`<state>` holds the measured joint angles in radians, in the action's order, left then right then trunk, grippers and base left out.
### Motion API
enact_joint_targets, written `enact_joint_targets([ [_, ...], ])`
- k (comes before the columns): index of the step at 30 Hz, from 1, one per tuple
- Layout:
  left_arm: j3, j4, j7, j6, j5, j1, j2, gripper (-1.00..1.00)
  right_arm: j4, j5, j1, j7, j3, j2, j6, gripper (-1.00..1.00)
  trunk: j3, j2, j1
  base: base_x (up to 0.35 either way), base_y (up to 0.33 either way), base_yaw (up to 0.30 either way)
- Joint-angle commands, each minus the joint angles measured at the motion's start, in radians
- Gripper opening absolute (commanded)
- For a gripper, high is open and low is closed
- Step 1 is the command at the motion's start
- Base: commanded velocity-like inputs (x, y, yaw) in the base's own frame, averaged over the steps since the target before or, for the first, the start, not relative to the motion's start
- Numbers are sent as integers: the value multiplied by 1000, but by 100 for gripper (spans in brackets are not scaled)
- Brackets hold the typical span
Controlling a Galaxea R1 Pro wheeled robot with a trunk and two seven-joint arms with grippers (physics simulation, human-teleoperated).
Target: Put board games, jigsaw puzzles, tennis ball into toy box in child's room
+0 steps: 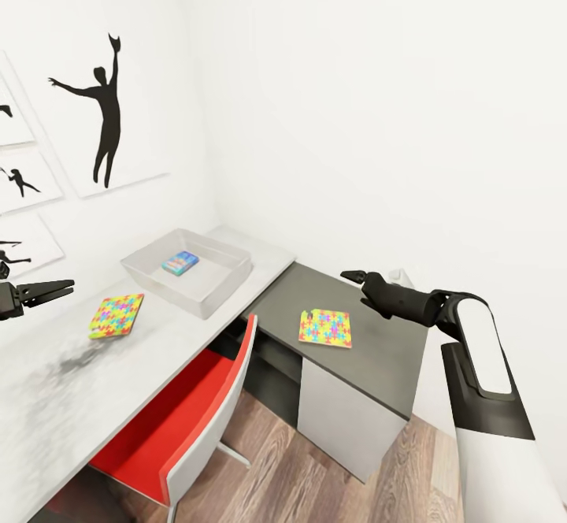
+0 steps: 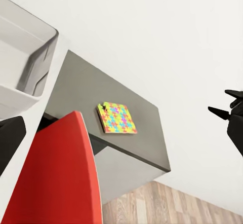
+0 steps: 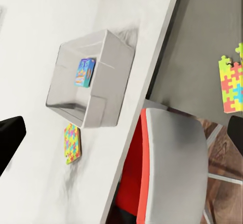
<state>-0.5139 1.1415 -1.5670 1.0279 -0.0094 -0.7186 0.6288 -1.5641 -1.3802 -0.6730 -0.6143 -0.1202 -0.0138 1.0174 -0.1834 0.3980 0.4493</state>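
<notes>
While a blue board game lies inside the toy box on the table, one jigsaw puzzle rests beside the box; the other lies farther off. Left end effector is spread; the right end effector is spread too.

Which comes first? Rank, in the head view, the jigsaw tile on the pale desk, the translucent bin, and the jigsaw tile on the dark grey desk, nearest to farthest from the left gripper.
1. The multicolour jigsaw tile on the pale desk, just beside the left gripper.
2. The translucent pale grey bin, farther back along the desk, holding a small blue box.
3. The multicolour jigsaw tile on the dark grey desk, past the red chair, on the right arm's side.
</notes>
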Motion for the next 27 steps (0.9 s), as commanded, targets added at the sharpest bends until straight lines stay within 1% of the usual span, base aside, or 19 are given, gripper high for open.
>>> enact_joint_targets([
  [1,0,0,-4,11,-1,-1,0,100,-1,-10,1,-10,-1,0,3,100,0,2,1,0,0,0],
  [7,0,0,-4,11,-1,0,0,100,-1,-10,8,-9,-6,0,3,100,9,2,1,0,0,-14],
  [18,0,0,-4,11,-1,1,0,100,-1,-8,19,-8,-10,-2,3,100,27,2,1,0,0,-69],
  [23,0,0,-4,11,-1,1,0,100,1,-8,23,-9,-10,-19,2,100,35,2,1,0,0,-152],
  [27,0,0,-4,11,-1,1,0,100,1,-8,23,-8,-10,-23,1,100,41,2,1,0,-1,-204],
])
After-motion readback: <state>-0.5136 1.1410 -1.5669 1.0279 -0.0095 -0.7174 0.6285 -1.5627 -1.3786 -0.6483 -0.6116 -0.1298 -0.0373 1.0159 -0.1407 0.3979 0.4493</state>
